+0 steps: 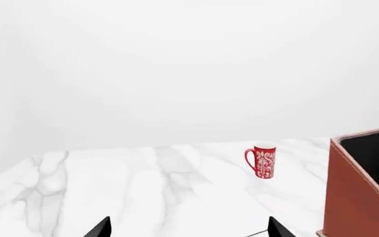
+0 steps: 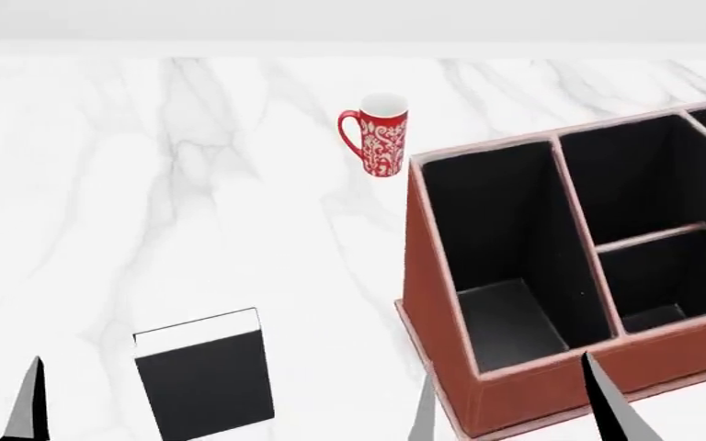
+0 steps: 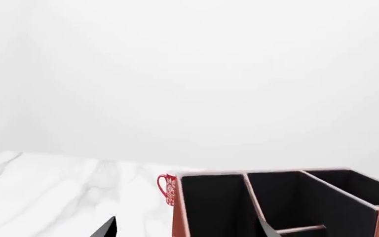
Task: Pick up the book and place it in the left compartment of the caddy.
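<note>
1. Nearest the robot, at the bottom edge of the head view, only finger tips show: the left gripper [image 2: 144, 404] has one tip at the lower left corner, and its fingers look spread wide in the left wrist view, holding nothing. The right gripper [image 2: 513, 404] shows two tips set apart in front of the caddy's near wall, also empty.

2. The thick black hardcover book with white page edges [image 2: 202, 375] stands upright on the white marble table [image 2: 144, 184], lower left of the head view, well apart from the caddy and untouched.

3. A black cover faces the robot, slightly angled, with the white page edge turned upward.

4. By the look of it, the task stands at its opening step, the approach to the book. The next move likely calls for the left gripper to come down over the book and close across its thickness.

5. The large reddish-brown leather-like caddy with black dividers [image 2: 433, 276] fills the right of the frame; its long left compartment [image 2: 500, 248] stands empty.

6. Farthest back, a red patterned mug [image 2: 381, 134] stands upright just beyond the caddy's far left corner.
</note>
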You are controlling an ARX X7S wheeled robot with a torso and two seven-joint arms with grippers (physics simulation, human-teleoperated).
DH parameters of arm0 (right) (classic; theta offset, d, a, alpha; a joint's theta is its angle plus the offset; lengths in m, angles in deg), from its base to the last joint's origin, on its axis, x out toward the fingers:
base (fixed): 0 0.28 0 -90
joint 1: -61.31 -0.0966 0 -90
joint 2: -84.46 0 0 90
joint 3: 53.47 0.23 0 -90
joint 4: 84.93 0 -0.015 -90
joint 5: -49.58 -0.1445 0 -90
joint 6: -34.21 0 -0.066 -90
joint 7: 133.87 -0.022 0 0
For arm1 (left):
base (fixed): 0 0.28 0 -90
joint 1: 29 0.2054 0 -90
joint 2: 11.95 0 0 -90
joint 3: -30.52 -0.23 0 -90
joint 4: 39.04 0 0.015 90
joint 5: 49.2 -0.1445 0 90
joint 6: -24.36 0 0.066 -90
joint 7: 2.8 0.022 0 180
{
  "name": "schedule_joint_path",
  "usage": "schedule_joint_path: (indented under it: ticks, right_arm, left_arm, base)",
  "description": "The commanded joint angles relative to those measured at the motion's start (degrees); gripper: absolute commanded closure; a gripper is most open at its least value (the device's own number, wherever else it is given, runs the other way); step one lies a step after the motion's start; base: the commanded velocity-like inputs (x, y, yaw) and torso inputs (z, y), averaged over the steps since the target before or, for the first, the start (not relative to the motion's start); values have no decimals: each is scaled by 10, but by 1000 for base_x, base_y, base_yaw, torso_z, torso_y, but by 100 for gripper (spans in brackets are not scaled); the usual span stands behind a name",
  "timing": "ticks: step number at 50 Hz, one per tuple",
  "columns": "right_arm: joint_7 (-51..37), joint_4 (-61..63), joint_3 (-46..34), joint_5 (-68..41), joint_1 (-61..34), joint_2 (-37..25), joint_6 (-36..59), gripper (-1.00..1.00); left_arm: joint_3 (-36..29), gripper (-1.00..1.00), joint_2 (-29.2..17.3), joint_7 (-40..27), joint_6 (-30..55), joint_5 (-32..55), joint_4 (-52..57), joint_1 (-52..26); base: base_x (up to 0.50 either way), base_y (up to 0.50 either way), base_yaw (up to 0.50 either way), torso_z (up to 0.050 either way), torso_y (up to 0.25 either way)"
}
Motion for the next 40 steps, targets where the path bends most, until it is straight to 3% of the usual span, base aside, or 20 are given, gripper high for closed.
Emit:
schedule_joint_path:
  ticks: [1, 6, 27, 40]
  right_arm:
    - [-22, 2, -3, -12, -6, -13, -5, -100]
    - [-27, 9, 0, -20, 2, -25, -30, -100]
    - [-54, -7, -24, -40, -14, -43, -30, -100]
    - [-63, -10, -26, -70, -25, -45, -25, -100]
  left_arm:
    - [1, -100, -5, -3, -1, 3, 1, 0]
    - [0, -100, -7, -4, -4, 4, 1, 1]
    - [10, -100, -14, -9, 1, 20, 7, -3]
    - [15, -100, -18, -13, 3, 28, 8, -8]
  base:
    - [0, 0, 0, 0, 0]
    - [45, 0, 0, 0, 0]
    - [492, 0, 0, 0, 0]
    - [9, 0, 0, 0, 1]
